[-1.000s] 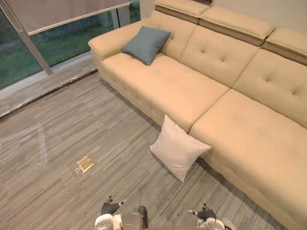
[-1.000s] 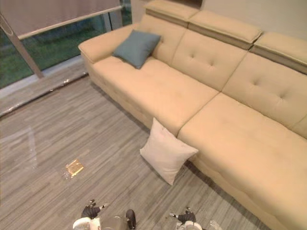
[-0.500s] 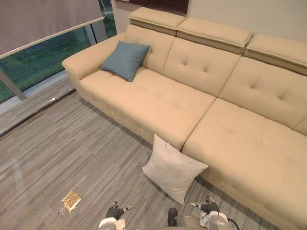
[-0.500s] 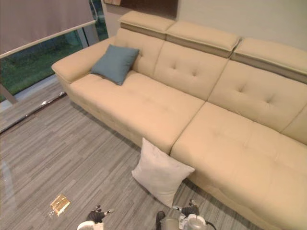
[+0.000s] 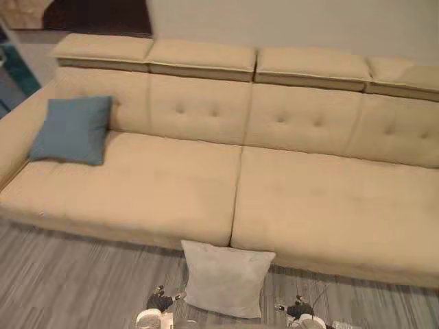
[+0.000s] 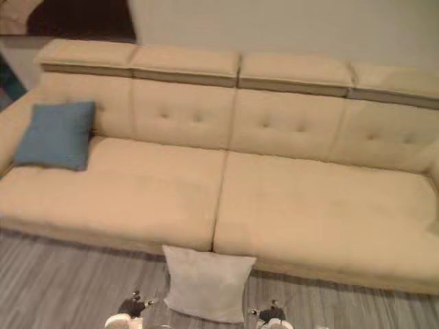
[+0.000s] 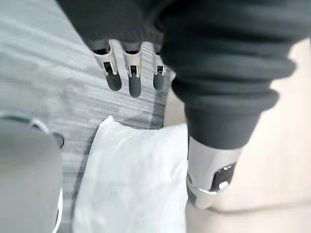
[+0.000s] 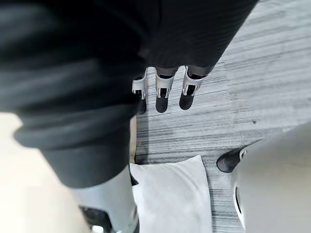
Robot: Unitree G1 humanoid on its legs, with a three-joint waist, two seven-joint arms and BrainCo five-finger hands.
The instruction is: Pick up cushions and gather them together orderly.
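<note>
A white cushion (image 5: pixel 224 277) stands on the floor, leaning against the front of the beige sofa (image 5: pixel 295 199) near its middle seam. A blue cushion (image 5: pixel 70 130) leans against the sofa's backrest at the far left of the seat. My left hand (image 5: pixel 159 301) and right hand (image 5: pixel 296 312) hang low at the bottom edge, one on each side of the white cushion and apart from it. In the left wrist view the fingers (image 7: pixel 132 76) hang straight above the white cushion (image 7: pixel 136 184). The right wrist view shows straight fingers (image 8: pixel 163 94) and the same cushion (image 8: pixel 172 194) below. Both hands are open and hold nothing.
The long sofa spans the whole width, with padded headrests (image 5: pixel 199 55) along the wall. Grey striped flooring (image 5: pixel 75 288) runs in front of it. The sofa's right seat (image 5: pixel 329 205) is bare.
The whole picture has shifted: the camera has turned, so the sofa is now seen head-on and the window is almost out of view. Neither cushion has moved. Both hands stay low.
</note>
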